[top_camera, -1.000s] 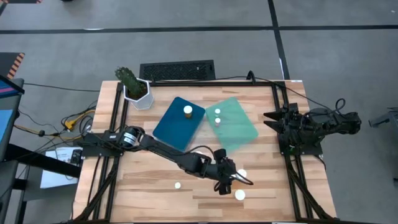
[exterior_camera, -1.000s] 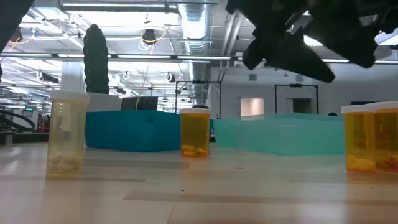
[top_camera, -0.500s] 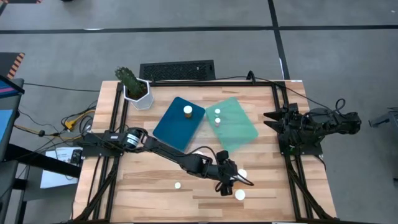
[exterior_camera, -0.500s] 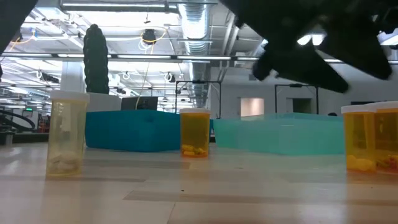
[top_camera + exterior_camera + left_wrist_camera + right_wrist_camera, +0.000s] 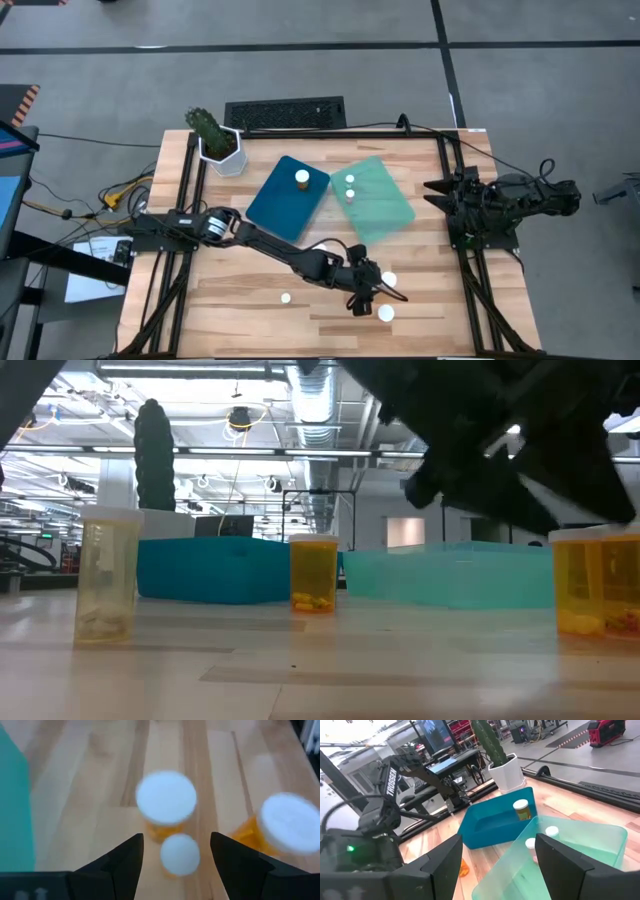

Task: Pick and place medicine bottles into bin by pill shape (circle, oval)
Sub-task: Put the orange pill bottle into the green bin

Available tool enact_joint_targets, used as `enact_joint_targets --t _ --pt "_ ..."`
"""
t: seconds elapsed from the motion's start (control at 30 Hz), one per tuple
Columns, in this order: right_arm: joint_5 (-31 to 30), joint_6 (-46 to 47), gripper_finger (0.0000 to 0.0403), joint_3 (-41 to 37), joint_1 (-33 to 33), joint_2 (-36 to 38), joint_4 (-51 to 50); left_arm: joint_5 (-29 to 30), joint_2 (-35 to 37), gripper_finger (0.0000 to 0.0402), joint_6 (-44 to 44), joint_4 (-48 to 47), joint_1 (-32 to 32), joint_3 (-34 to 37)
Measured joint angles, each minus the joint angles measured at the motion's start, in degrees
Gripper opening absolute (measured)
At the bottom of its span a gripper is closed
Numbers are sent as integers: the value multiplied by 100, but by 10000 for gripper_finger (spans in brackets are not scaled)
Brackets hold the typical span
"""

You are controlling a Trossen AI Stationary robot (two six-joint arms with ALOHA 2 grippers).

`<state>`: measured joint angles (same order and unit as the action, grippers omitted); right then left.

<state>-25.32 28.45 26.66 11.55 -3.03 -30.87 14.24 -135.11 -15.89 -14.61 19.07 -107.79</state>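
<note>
1. High view: since the earlier frame the left arm has eased a little further toward the near edge; bottles and trays lie as they did. The left claw [image 5: 367, 292] hangs over the near-right part of the table [image 5: 230, 310], with two white caps just beside it: one bottle [image 5: 389, 280] toward the right arm's side, another bottle [image 5: 385, 313] nearer the near edge. A lone small bottle [image 5: 286, 297] stands well apart toward the left arm's side. The blue tray [image 5: 280, 205] holds one bottle [image 5: 301, 178]; the green tray [image 5: 385, 215] holds two [image 5: 349, 187].

2. Low view: the left arm shows only as a dark mass overhead. A pale bottle [image 5: 108, 575], an amber bottle [image 5: 314, 573] and a wide amber bottle [image 5: 598, 582] at the frame edge all stand upright.

3. Left wrist view: fingers [image 5: 122, 865] stand apart with nothing gripped. A small-capped bottle [image 5: 179, 854] sits between them, below the claw, long axis pointing up at the camera. A wider bottle [image 5: 166, 800] stands just beyond it, a third [image 5: 290, 823] off to one side. Judgement: a straight drop should straddle the small one, though the wider neighbour is close.

4. Right wrist view: the right claw [image 5: 495, 870] waits parked over the table's right part, fingers apart, empty. The left arm is far nearer.
</note>
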Motion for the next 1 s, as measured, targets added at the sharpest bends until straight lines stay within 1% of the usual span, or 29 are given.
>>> enact_joint_targets --t 0.07,0.33,0.4,0.47,0.67,0.77,0.87,1.0 --pt "0 0 260 0 0 0 -2 -94 -41 224 8 19 0 0" --pt "0 2 260 1 0 0 0 -44 -98 224 21 -72 0 -4" --pt "0 2 260 2 0 0 0 -44 -98 218 21 -147 -9 -4" --pt "-1 4 260 1 0 0 0 -46 -98 205 21 -140 -15 -4" --pt "-1 4 260 1 0 0 0 -18 -98 143 23 -138 -15 -49" --pt "-2 4 260 0 0 0 0 -5 -98 119 24 -133 -15 -97" --pt "-2 4 260 0 0 0 0 -7 -98 108 22 -147 -15 -98" --pt "-2 4 260 1 0 0 0 -7 -98 112 -122 -161 -15 -98"
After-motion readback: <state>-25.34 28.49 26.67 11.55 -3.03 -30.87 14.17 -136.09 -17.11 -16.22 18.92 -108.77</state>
